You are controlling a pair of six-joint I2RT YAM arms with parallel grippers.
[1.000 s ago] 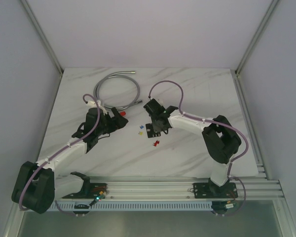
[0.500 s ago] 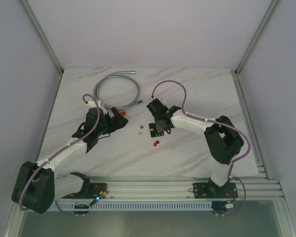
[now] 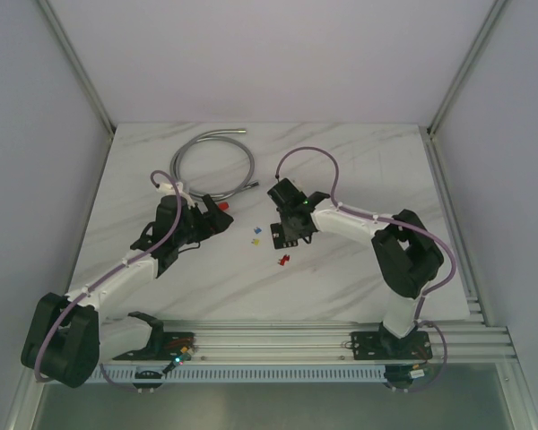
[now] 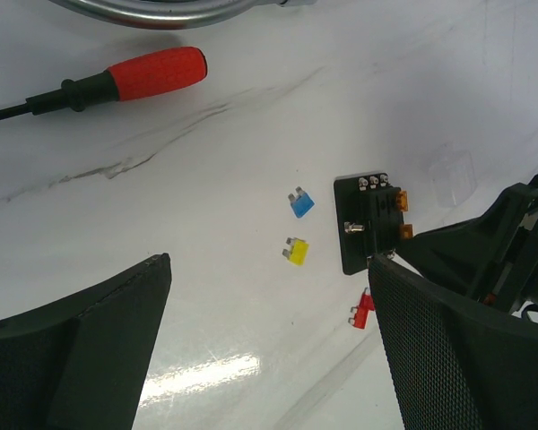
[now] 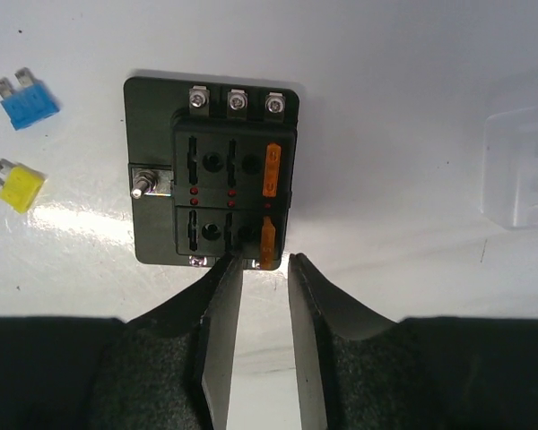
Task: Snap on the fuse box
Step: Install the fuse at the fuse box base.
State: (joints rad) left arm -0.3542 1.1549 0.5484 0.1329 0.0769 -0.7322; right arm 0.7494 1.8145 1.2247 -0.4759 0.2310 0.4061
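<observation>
The black fuse box lies flat on the white marble table, with two orange fuses in its right-hand slots. It also shows in the top view and the left wrist view. My right gripper sits at its near edge, jaws a narrow gap apart. The lower orange fuse's end lies between the tips without touching them. My left gripper is wide open and empty, hovering to the left of the box. The clear square cover lies to the right of the box.
Loose blue and yellow fuses lie left of the box and a red one lies near it. A red-handled screwdriver and a coiled grey hose lie at the back left.
My right gripper has shifted slightly to the right at the fuse box. The left arm has not moved.
</observation>
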